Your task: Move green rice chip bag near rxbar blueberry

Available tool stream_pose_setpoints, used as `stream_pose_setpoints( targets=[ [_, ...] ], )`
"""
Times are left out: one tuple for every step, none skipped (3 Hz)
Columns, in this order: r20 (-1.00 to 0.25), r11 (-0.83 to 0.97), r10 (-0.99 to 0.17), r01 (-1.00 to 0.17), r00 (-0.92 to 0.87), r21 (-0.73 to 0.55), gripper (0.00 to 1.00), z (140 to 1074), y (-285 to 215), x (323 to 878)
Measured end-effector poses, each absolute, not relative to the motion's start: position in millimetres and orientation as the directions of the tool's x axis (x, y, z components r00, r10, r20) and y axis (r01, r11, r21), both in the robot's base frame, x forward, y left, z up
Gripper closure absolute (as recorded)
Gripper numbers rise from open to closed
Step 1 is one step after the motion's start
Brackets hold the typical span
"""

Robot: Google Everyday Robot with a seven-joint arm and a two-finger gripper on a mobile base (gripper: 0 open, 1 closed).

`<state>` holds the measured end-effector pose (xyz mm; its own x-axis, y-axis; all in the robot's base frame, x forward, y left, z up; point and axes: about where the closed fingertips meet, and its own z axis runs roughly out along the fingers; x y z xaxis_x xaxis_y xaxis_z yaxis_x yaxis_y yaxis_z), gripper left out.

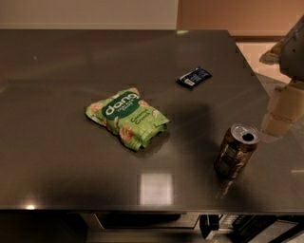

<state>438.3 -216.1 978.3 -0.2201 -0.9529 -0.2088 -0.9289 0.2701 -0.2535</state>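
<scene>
The green rice chip bag lies flat on the steel table, a little left of the middle, with its white "dang" lettering facing up. The rxbar blueberry is a small dark blue wrapper with a white label. It lies farther back and to the right, well apart from the bag. My gripper is a pale blocky shape at the right edge of the view. It hangs above the table's right side, just right of a can and far from the bag. It holds nothing that I can see.
A brown drink can stands upright with its top opened at the front right, close to the gripper. The table's front edge runs along the bottom. A wall runs behind the table.
</scene>
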Motion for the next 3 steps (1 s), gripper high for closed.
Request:
stream_pose_setpoints(
  targets=[
    [-0.209, 0.27, -0.953, -0.929, -0.22, -0.254, 0.0, 978.3, -216.1, 438.3],
    [-0.224, 0.266, -0.952, -0.928, -0.21, -0.26, 0.0, 985.6, -205.8, 444.9],
    [-0.259, 0.245, -0.949, -0.933, -0.177, -0.263, 0.0, 994.5, -176.3, 461.9]
  ],
)
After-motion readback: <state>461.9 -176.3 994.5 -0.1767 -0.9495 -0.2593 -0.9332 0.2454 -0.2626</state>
